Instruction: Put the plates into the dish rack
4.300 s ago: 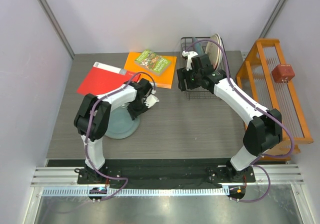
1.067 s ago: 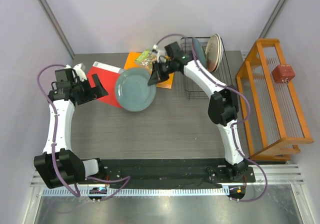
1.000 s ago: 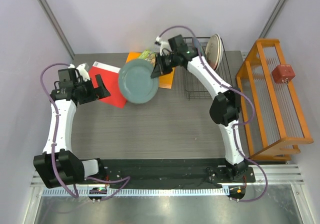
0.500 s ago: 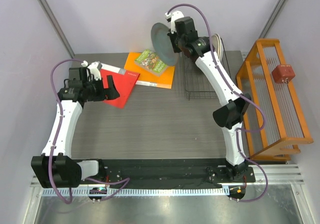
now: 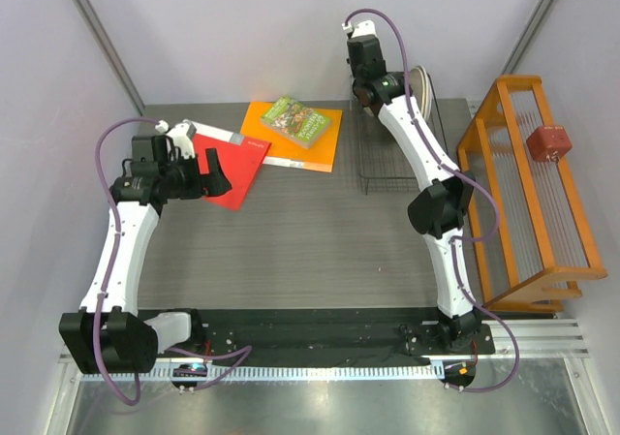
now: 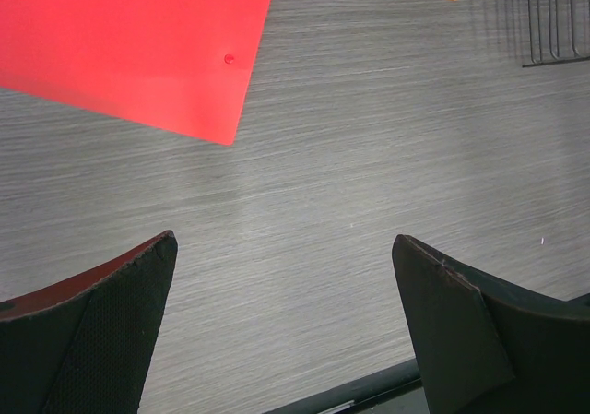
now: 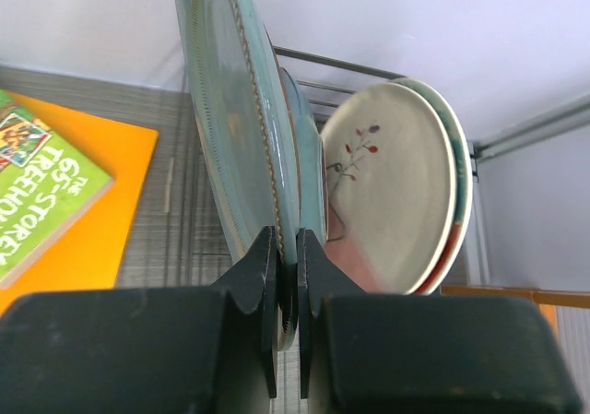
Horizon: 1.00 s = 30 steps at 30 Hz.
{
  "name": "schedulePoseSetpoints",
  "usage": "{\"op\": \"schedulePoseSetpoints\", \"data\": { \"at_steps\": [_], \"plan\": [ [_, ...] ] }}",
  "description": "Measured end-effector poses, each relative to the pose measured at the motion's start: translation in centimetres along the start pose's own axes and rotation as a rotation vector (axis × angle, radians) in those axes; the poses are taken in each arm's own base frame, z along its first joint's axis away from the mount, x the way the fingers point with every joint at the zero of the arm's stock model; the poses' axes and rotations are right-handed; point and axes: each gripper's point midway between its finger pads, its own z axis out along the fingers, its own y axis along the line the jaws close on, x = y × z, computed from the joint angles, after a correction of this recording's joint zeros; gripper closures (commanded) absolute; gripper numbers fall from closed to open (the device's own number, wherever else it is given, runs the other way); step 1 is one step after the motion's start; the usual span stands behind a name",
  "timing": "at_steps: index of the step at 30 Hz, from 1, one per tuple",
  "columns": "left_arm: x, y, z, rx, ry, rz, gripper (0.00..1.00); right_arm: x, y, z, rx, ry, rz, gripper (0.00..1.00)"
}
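In the right wrist view my right gripper is shut on the lower rim of the grey-green plate, held upright on edge over the black wire dish rack. Just behind it stands the dark teal plate. Further right lean the cream-and-pink sprig plate and the red plate. From above, the right gripper hangs over the rack's back left, and the held plate is hidden under the arm. My left gripper is open and empty above the table.
A red book lies under the left gripper, and an orange book with a green one on top lies beside the rack. An orange wooden rack holding a red block stands at the right edge.
The right arm has carried the grey-green plate from above the books up and right to the dish rack, turning it on edge. The left arm has shifted slightly right over the red book.
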Motion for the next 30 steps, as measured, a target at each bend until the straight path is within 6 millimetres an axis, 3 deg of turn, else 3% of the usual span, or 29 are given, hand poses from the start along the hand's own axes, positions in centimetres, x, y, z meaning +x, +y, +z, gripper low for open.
{"op": "schedulePoseSetpoints", "data": {
  "at_steps": [6,15,30],
  "plan": [
    [0.3,0.2,0.2,-0.007,0.006,-0.005,0.01,0.6,-2.3,0.8,0.076,0.017,0.011,0.99],
    [0.7,0.4,1.1,-0.006,0.017,-0.027,0.0,0.7,-4.3,1.3,0.143,0.018,0.013,0.99],
    [1.0,0.6,1.8,-0.005,0.028,-0.03,0.0,3.2,-4.9,2.0,0.211,0.083,-0.059,0.99]
  ]
}}
